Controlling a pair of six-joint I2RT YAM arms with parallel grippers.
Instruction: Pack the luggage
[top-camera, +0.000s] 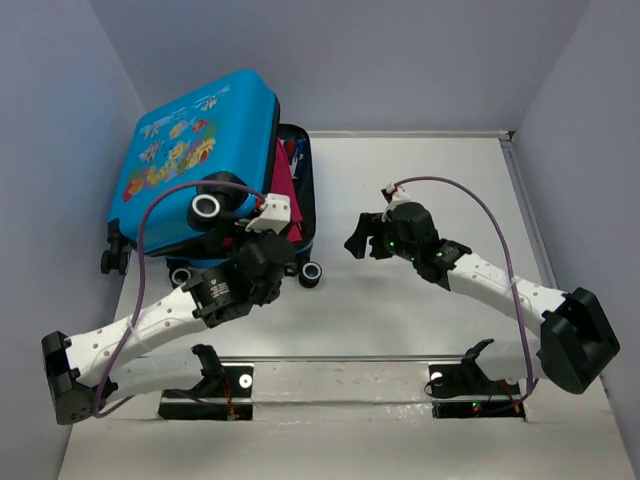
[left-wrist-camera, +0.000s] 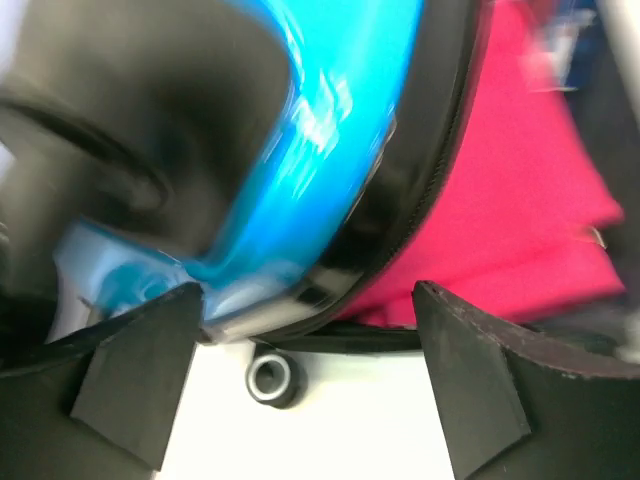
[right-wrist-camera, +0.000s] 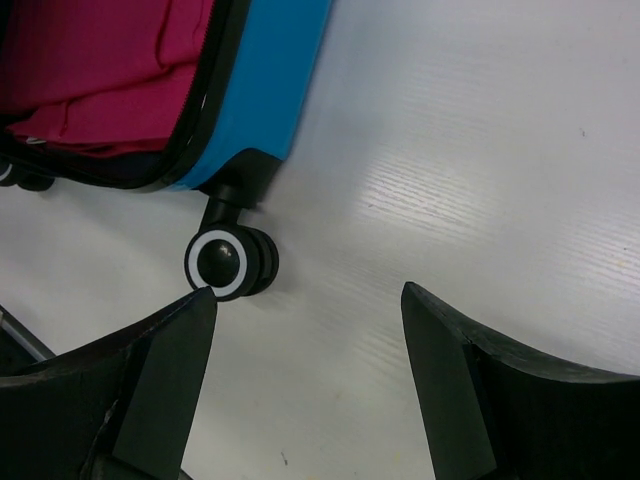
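blue fish-printed luggage (top-camera: 190, 150) ajar, perhaps pink cloth (right-wrist-camera: 100, 70) inside; left gripper (left-wrist-camera: 305, 295), right gripper (right-wrist-camera: 308, 295) spread.

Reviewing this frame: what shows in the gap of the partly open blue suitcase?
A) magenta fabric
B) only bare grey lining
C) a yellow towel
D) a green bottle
A: magenta fabric fills the opening between the shells of the luggage in both wrist views.
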